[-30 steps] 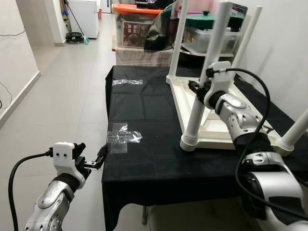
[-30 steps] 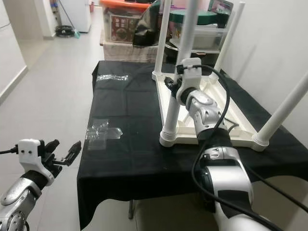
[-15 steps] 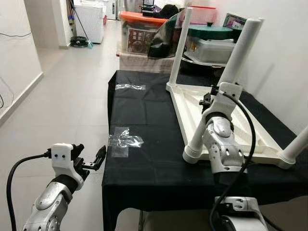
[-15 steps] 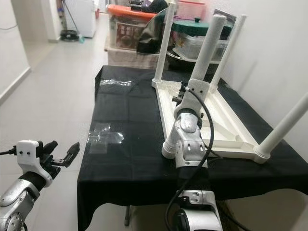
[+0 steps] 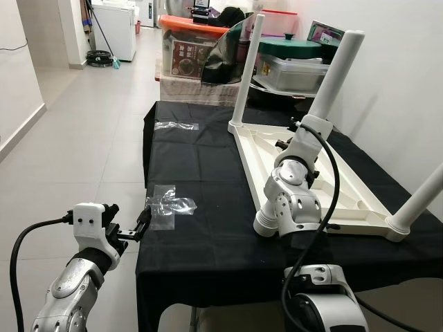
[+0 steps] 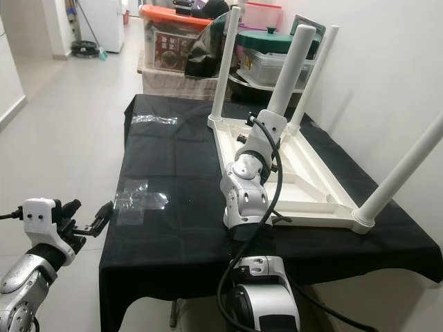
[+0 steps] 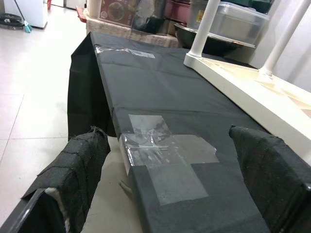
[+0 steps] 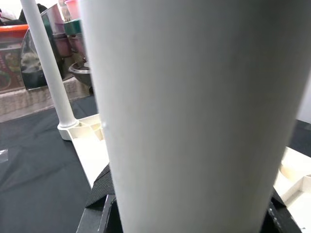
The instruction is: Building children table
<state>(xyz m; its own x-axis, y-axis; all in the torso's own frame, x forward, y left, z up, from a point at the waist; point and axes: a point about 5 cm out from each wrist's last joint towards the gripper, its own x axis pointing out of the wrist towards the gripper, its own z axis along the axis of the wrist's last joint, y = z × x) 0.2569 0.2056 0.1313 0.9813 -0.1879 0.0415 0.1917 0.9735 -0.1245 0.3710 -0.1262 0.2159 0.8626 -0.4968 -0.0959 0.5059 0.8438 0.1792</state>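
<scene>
The right gripper [image 5: 294,135] seems clamped on the near table leg [image 5: 325,97], its fingertips hidden behind it.

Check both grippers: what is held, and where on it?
The right gripper grips the near table leg about midway up. The left gripper holds nothing.

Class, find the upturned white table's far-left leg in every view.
Left eye view: far-left leg, upper centre, at the table's far corner.
Right eye view: upper centre.
Left wrist view: beyond the taped cloth.
Right wrist view: thin post behind the gripped leg.
Shared landmark: black cloth.
</scene>
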